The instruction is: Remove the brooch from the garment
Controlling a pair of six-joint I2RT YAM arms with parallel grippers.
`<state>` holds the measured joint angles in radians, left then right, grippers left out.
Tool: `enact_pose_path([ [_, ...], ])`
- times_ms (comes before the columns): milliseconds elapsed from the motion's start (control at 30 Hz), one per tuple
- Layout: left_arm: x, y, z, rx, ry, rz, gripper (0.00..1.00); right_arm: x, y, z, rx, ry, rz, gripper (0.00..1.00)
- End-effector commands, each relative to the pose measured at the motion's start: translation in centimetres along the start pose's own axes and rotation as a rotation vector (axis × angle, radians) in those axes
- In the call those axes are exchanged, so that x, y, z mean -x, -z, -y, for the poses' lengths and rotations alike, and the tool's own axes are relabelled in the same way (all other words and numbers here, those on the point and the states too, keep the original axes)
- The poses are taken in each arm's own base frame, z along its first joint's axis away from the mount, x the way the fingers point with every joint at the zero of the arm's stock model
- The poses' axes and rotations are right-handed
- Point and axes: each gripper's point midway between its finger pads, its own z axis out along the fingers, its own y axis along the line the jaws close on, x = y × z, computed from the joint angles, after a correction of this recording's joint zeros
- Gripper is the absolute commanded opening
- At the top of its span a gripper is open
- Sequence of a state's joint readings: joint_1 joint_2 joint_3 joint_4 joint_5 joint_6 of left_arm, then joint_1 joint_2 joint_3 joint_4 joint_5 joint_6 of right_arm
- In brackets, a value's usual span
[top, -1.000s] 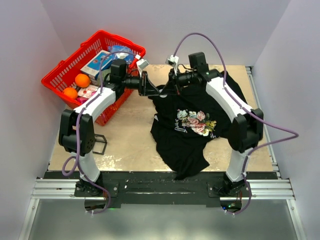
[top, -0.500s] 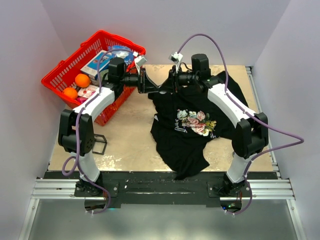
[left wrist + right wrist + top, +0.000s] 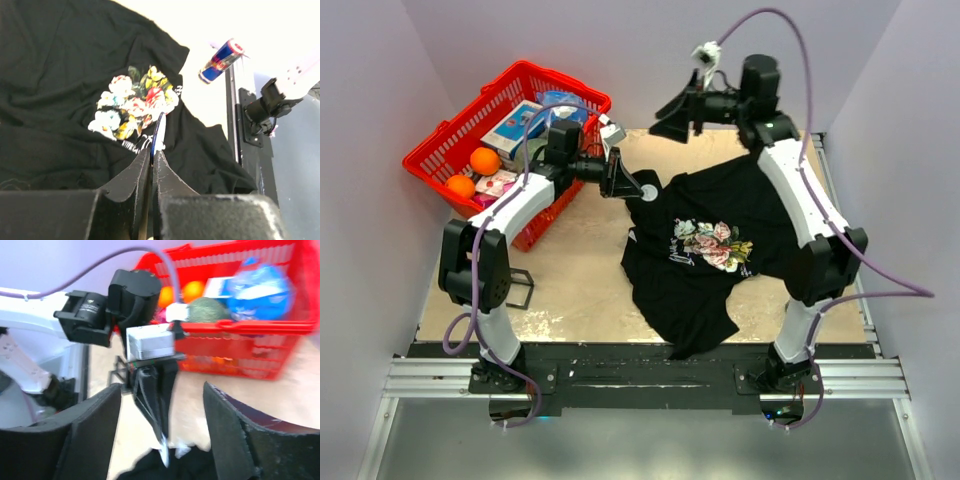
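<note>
Tan table (image 3: 570, 270) between pale walls, black T-shirt (image 3: 760, 215) spread over its right half, left gripper (image 3: 638, 190) pinched tight on the small round brooch (image 3: 646, 193) (edge-on from the wrist) at the shirt's far-left edge, right gripper (image 3: 662, 120) high at the far side, fingers wide apart and empty, red basket (image 3: 460, 113) far left.

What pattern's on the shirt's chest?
Multicoloured floral print, white, pink and yellow blooms, on the black T-shirt. Clearest in the left wrist view.

The garment (image 3: 760, 200) is black, its chest print (image 3: 712, 243) floral in pink, white and green. The basket (image 3: 460, 115) is red. The brooch (image 3: 158, 131) shows a blue edge.
</note>
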<state>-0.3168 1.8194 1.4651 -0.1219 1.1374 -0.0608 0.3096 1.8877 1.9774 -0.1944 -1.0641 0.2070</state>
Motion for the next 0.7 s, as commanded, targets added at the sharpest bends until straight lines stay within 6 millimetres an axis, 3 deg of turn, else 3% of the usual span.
enact_pose_path([
  [0, 1.1, 0.9, 0.4, 0.046, -0.123, -0.019, 0.00, 0.7, 4.6, 1.0, -0.116, 0.018, -0.013, 0.72],
  [33, 1.1, 1.0, 0.3, 0.052, -0.144, -0.022, 0.00, 0.8, 5.3, 1.2, -0.155, 0.056, -0.011, 0.77],
  [67, 1.0, 1.1, 0.3, 0.059, -0.143, -0.031, 0.00, -1.3, 5.7, 2.3, -0.204, 0.027, -0.043, 0.81],
  [100, 1.0, 1.2, 0.2, 0.070, -0.150, -0.036, 0.00, -2.0, 6.5, 4.2, -0.328, 0.032, -0.057, 0.86],
  [133, 1.0, 1.3, 0.3, 0.073, -0.178, -0.040, 0.00, -2.2, 7.2, 4.6, -0.377, 0.101, -0.073, 0.94],
  [167, 0.7, 1.4, 0.3, 0.077, -0.171, -0.054, 0.00, -4.2, 7.8, 5.9, -0.441, 0.082, -0.098, 0.98],
  [233, 0.5, 1.7, -0.2, 0.107, -0.221, -0.075, 0.00, -5.9, 9.3, 8.3, -0.597, 0.094, -0.139, 0.99],
  [267, 0.2, 1.9, -0.1, 0.115, -0.223, -0.090, 0.00, -7.6, 9.9, 9.0, -0.635, 0.066, -0.170, 0.99],
  [333, -0.1, 2.3, -0.5, 0.144, -0.271, -0.114, 0.00, -9.0, 10.9, 10.1, -0.711, 0.060, -0.199, 0.99],
  [467, -1.1, 3.4, -0.3, 0.182, -0.318, -0.179, 0.00, -11.5, 11.1, 9.7, -0.702, 0.011, -0.229, 0.99],
  [600, -2.8, 4.8, 0.5, 0.188, -0.313, -0.245, 0.00, -12.5, 10.8, 9.4, -0.688, -0.034, -0.230, 0.99],
  [633, -3.3, 5.1, 0.7, 0.176, -0.342, -0.277, 0.00, -12.6, 10.8, 9.4, -0.687, -0.042, -0.228, 0.99],
  [667, -5.2, 5.8, 1.7, 0.153, -0.284, -0.341, 0.00, -12.8, 10.7, 9.3, -0.681, -0.045, -0.231, 0.99],
])
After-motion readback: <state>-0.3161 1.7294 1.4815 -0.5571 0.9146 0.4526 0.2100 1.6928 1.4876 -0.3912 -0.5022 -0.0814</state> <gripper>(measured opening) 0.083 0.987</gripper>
